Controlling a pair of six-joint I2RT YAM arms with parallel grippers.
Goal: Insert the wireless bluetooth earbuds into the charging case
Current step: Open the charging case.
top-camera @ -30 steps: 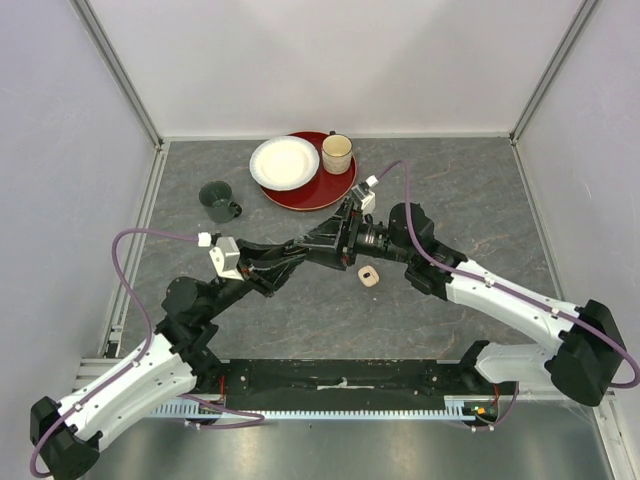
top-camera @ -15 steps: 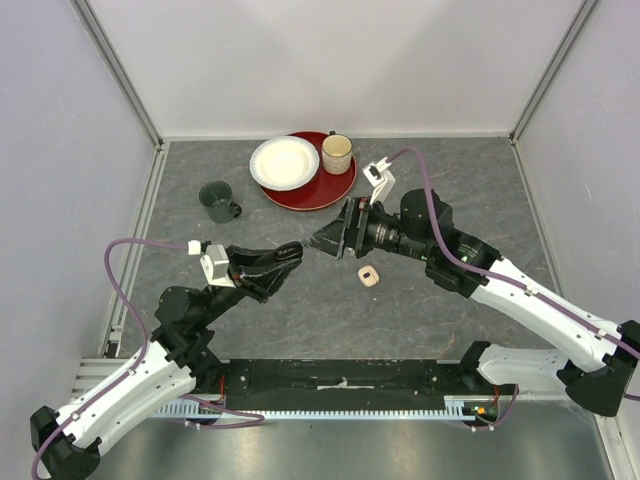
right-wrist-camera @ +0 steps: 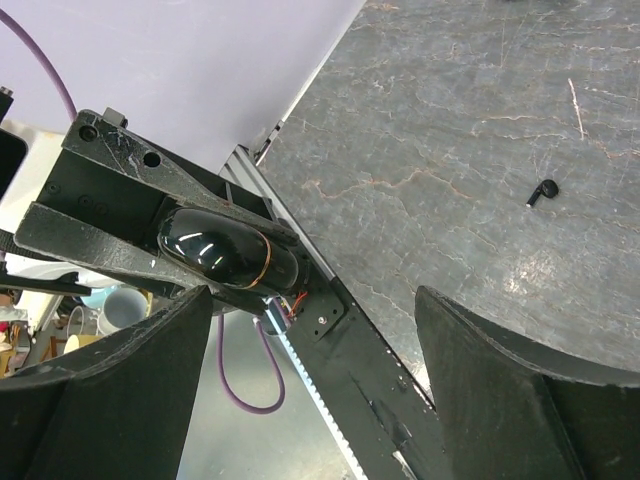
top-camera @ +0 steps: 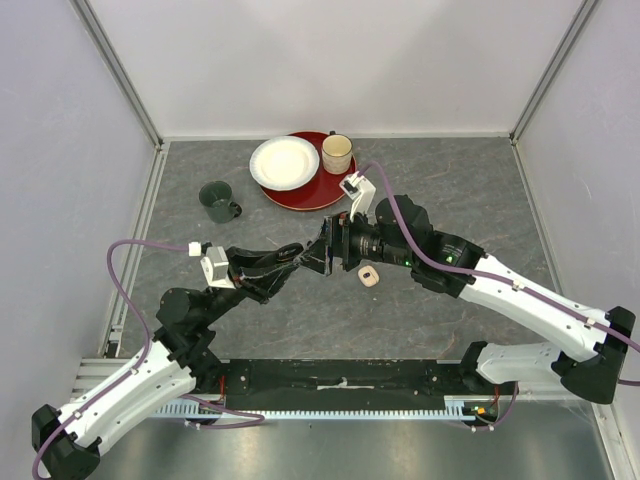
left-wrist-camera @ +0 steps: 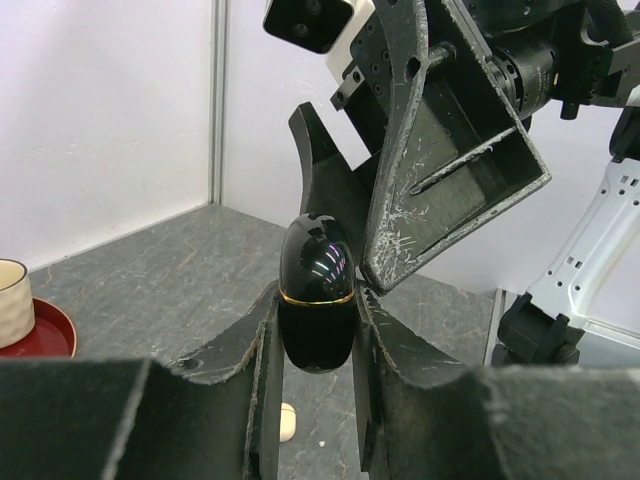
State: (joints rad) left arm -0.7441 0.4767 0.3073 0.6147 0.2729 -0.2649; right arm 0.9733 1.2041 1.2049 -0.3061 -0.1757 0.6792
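At the far left of the bench a green mug stands alone, well apart from the work. Next, the left fingers are clamped on the black charging case, gripping its lower half from both sides and holding it raised off the bench with its rounded top pointing at the other arm. A thin gold seam runs round the case, and it looks shut. Behind, a white plate and a cup sit on a red tray. Moving right, the right fingers are spread wide with nothing between them, and 1 of them is just beside the top of the case. Below them a small beige piece lies on the bench; it is too small to tell whether it is a second case or an earbud. Only 1 of the wireless bluetooth earbuds shows for sure, a black one lying loose on the bench, well apart from the case, so nothing is inserted yet. The likely trouble is at the lid: the case is glossy and curved, so if the right fingers close off-centre on its top or pull at an angle, it could twist or squirt out of the clamp and drop. With the 2 sets of fingers this close, a small misjudgement could also knock them together.
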